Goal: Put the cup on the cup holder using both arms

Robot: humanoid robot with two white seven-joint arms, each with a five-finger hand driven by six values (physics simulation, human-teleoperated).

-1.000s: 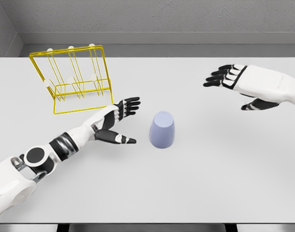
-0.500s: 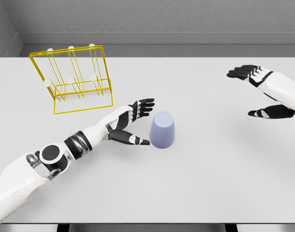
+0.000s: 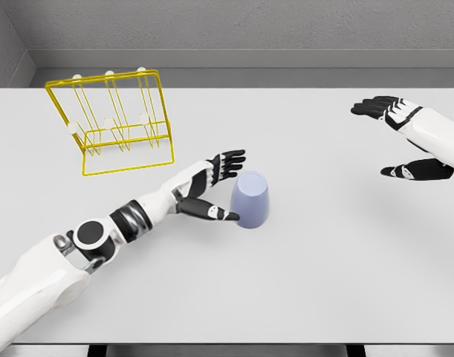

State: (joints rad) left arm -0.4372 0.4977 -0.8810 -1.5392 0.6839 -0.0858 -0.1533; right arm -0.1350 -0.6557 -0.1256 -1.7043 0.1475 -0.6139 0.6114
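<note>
A pale blue cup (image 3: 250, 199) stands upside down near the middle of the white table (image 3: 323, 275). My left hand (image 3: 225, 186) reaches it from the left, fingers spread; the thumb touches the cup's lower left side and the fingers lie by its upper left rim, not closed round it. My right hand (image 3: 394, 137) hovers open at the far right, well away from the cup. The yellow wire cup holder (image 3: 111, 123) with white-tipped pegs stands at the back left.
Grey walls rise behind the table's far edge. The table's front edge runs along the bottom of the view.
My left hand has slid right, from a gap beside the cup to touching it. My right hand drew back to the right edge, then stayed nearly still.
</note>
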